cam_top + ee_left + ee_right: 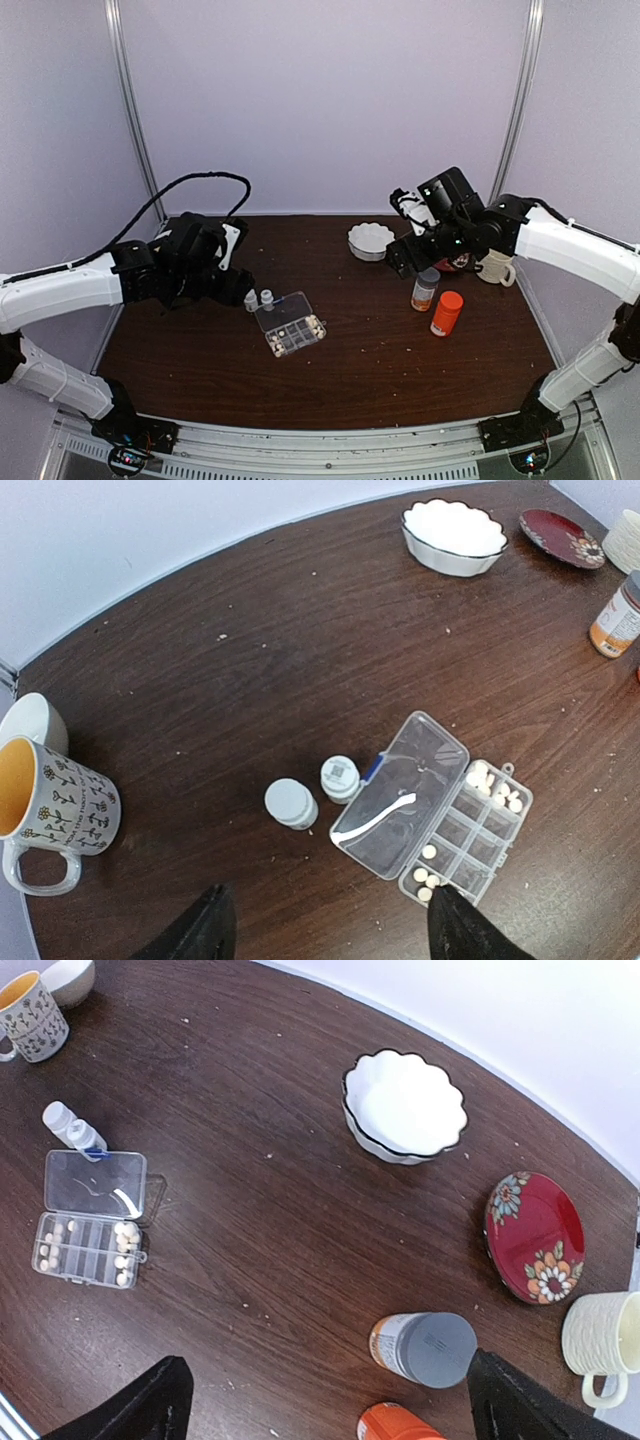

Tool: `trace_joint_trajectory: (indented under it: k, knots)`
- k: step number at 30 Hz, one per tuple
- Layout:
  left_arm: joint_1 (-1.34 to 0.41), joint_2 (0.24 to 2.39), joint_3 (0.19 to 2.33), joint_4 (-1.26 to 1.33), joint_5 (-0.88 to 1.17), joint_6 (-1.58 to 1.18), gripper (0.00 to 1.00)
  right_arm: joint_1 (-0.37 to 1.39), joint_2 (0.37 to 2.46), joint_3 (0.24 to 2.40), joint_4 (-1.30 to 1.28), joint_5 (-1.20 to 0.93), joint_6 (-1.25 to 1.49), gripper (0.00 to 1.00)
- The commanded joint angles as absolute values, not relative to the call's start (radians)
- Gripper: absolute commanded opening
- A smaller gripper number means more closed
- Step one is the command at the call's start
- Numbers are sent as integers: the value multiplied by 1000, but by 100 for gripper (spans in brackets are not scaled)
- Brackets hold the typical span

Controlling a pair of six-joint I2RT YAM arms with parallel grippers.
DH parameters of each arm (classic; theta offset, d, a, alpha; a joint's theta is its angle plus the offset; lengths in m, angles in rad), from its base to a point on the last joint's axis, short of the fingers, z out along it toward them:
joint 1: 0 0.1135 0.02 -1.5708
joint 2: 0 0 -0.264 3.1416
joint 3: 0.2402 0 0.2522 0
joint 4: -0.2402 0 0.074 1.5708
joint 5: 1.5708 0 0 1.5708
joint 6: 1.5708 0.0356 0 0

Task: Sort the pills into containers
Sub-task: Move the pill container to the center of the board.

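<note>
The box (290,326) lies nearest the arms. It is clear plastic, with its lid (400,785) swung open and flat on the surface (380,370). The pills (495,790) are inside it in two clusters, one in the compartments at one end and one at the other. The compartments between look empty. Pale specks dot the wood around the box, too small to tell whether any is a pill.

The pills are probably light, hard and smooth, so they would skid or flip away if pinched off-centre. The surest hold looks like a pinch from straight above, across the rim of a single tablet, using only the fingertips. The compartment walls leave little room for that, and the box itself is likely light enough to slide if nudged.

The left hand (330,910) hangs above the surface beside the box. Its fingers are spread and there is nothing between them. Two white bottles (291,803) stand capped just beside the lid's edge.

Further out and well to the right stands the orange bottle (447,312), with the grey-capped bottle (425,1348) just beyond it. The right hand (330,1380) hovers over that pair, spread wide and empty, well apart from the box.

At the far side of the surface sit the bowl (405,1105), white and scalloped, the plate (535,1235), red with flowers, and the cream mug (605,1345). The floral mug (50,810) is off at the far left.
</note>
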State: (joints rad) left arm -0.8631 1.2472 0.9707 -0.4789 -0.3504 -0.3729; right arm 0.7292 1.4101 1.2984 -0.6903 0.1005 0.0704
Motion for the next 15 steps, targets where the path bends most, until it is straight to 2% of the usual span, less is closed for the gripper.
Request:
trace_joint_trajectory:
  k: [1,7,13,15]
  knots:
    - [-808,1260,966,-466,-307,-409,68,777,1486,1312,-592,40,102,100]
    - [-725,1326,999,-491,-247,-409,56,812,1596,1370,-543,-49,67,99]
    - [-705,1432,1048,-498,-242,-404,56,816,1695,1373,-445,-5,45,96]
    - [-704,1472,1072,-501,-234,-403,54,816,1723,1366,-421,-39,53,93]
